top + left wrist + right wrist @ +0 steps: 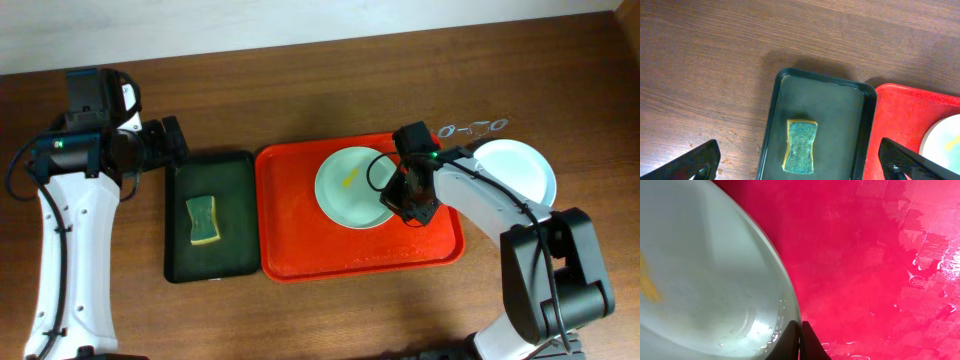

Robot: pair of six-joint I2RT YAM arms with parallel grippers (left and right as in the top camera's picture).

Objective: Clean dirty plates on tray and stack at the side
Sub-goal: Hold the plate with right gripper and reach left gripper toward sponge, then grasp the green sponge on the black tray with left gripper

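Observation:
A pale mint plate (350, 187) with a yellow smear lies on the red-orange tray (300, 225), at its middle, toward the back. My right gripper (405, 200) is shut on that plate's right rim; the right wrist view shows the two fingers (800, 330) pinched together at the wet rim of the plate (700, 270), over the tray (865, 255). A white plate (515, 170) sits on the table to the right of the tray. My left gripper (170, 145) hangs open and empty above the dark green tray, its fingers (797, 150) spread wide at the tray's back-left corner.
The dark green tray (235, 170) lies left of the red tray and holds a yellow-green sponge (204, 220), also in the left wrist view (801, 146). A small clear object (475, 127) lies on the table behind the white plate. Water drops lie on the red tray.

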